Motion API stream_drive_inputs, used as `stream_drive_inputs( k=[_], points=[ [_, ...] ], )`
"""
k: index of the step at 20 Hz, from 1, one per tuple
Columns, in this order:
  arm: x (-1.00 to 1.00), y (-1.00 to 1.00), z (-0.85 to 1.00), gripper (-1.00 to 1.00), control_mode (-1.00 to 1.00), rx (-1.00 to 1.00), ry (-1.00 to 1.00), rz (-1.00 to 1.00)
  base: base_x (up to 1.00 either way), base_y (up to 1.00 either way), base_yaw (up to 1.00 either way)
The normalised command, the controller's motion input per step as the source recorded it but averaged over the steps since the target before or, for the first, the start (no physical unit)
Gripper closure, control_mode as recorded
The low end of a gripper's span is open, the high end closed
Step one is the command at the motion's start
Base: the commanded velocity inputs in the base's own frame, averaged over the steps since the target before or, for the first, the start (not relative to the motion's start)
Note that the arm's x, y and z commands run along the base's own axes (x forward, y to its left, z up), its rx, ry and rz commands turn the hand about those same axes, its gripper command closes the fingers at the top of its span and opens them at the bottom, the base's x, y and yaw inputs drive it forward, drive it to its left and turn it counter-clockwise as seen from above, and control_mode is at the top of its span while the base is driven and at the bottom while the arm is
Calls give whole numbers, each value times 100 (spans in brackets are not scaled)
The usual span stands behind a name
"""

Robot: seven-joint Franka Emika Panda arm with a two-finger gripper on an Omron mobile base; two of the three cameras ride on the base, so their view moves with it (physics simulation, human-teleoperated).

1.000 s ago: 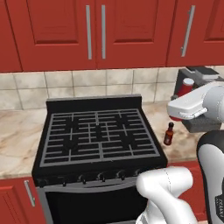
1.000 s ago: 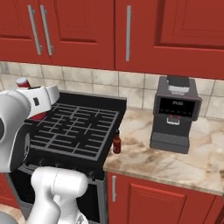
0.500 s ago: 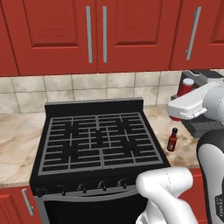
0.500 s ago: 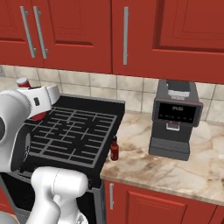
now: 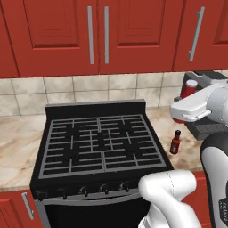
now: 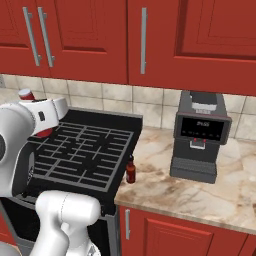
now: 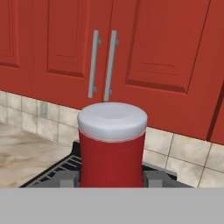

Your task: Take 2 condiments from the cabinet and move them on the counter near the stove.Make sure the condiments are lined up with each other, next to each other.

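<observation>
My gripper (image 7: 112, 178) is shut on the plain red condiment bottle (image 7: 112, 144) with its pale cap, one finger (image 7: 67, 179) on each side of its body. I hold this bottle (image 5: 190, 88) in the air in front of the black stove (image 5: 100, 142); from the other side the same bottle (image 6: 27, 95) pokes up behind my white hand. The dark brown condiment bottle (image 5: 175, 143) stands upright on the beige counter (image 6: 200, 190), close to the stove's right side (image 6: 131, 170). The red wall cabinet (image 5: 98, 35) has its doors closed.
A dark grey coffee machine (image 6: 200, 135) stands on the counter to the right of the brown bottle. Free counter lies between them and in front of the machine. Tiled wall runs behind the stove (image 6: 80, 152). More counter (image 5: 18, 142) lies left of the stove.
The whole picture has shifted a little downward, so the base has moved. The red bottle stays in my gripper and the brown bottle has not moved on the counter.
</observation>
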Motion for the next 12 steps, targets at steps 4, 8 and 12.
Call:
stream_drive_inputs(
  k=[4,8,12],
  points=[
    [0,0,0,100,100,0,0,0,7,0,0],
    [0,0,0,100,100,0,0,0,1,0,0],
    [0,0,-2,100,-100,0,1,0,0,0,0]
  ],
)
